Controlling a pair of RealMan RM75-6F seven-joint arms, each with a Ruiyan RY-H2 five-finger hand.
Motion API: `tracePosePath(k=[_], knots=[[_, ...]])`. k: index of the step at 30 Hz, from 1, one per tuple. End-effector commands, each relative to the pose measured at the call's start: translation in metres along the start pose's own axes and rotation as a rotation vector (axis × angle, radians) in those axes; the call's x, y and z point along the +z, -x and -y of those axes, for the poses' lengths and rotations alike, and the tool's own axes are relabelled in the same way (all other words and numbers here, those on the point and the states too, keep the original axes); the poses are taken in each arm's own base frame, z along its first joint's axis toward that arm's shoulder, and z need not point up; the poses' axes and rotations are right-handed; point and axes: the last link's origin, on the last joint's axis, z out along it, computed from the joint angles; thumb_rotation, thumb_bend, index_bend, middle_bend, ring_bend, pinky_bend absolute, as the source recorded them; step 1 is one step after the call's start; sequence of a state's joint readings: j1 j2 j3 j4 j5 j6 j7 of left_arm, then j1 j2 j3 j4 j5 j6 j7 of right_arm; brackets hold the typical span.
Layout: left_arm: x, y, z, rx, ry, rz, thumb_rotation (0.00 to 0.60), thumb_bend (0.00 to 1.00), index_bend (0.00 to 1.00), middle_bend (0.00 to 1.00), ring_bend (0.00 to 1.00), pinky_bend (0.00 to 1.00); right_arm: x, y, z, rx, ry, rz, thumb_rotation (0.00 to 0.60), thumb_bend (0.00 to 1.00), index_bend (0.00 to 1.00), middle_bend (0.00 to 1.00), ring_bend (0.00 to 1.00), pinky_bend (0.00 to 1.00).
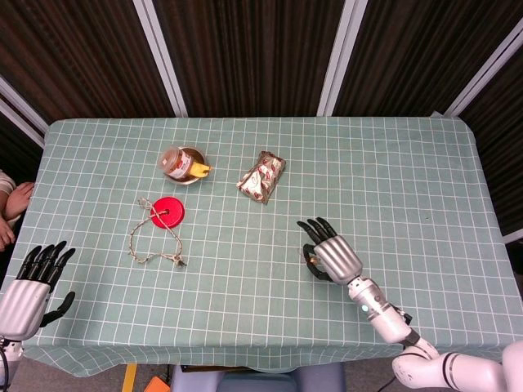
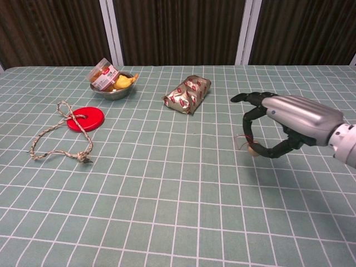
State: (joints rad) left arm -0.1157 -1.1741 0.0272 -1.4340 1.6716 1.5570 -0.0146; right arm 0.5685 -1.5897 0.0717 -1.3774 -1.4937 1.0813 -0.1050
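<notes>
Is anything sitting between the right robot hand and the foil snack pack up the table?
Nothing visible does. The right robot hand, pinching a small tan bead, has only bare checked tablecloth between it and the foil snack pack. The bowl and red disc lie well off to the left.

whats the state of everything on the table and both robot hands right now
right robot hand: down at the table top, pinching a small tan object
small tan object: held at the cloth, thin reddish thread hanging from it
left robot hand: holds nothing, fingers apart, at the table's near edge
metal bowl: upright, holding a tilted jar and a yellow item
jar: leaning on its side in the bowl
foil snack packet: sealed, lying flat
red disc: flat
rope: loose, one end lying over the disc
</notes>
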Motion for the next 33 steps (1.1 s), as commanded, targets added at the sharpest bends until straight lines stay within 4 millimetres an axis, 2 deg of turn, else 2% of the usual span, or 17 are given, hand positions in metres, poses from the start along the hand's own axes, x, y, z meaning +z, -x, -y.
tracePosePath(k=[1,18,28,32,33], knots=[[-0.001,0.000,-0.001,0.003,0.002,-0.004,0.600,0.39,0.00,0.00,0.00,0.00,0.010,0.008,0.006,0.018,-0.009,0.028,0.600,0.58,0.78,0.16,0.00,0.00],[-0.001,0.000,0.000,0.003,-0.004,0.002,0.600,0.38,0.00,0.00,0.00,0.00,0.011,0.028,0.005,-0.004,-0.004,0.082,0.600,0.58,0.75,0.16,0.00,0.00],[-0.001,-0.001,0.001,0.003,-0.008,0.000,0.600,0.38,0.00,0.00,0.00,0.00,0.008,0.034,0.003,-0.025,-0.007,0.099,0.600,0.58,0.64,0.16,0.00,0.00],[-0.001,0.000,0.001,0.004,-0.006,0.003,0.600,0.39,0.00,0.00,0.00,0.00,0.005,0.033,0.001,-0.038,0.000,0.112,0.600,0.58,0.48,0.15,0.00,0.00],[-0.001,0.000,0.000,0.004,-0.006,0.004,0.600,0.39,0.00,0.00,0.00,0.00,0.004,0.033,0.001,-0.040,0.001,0.112,0.600,0.58,0.48,0.15,0.00,0.00]])
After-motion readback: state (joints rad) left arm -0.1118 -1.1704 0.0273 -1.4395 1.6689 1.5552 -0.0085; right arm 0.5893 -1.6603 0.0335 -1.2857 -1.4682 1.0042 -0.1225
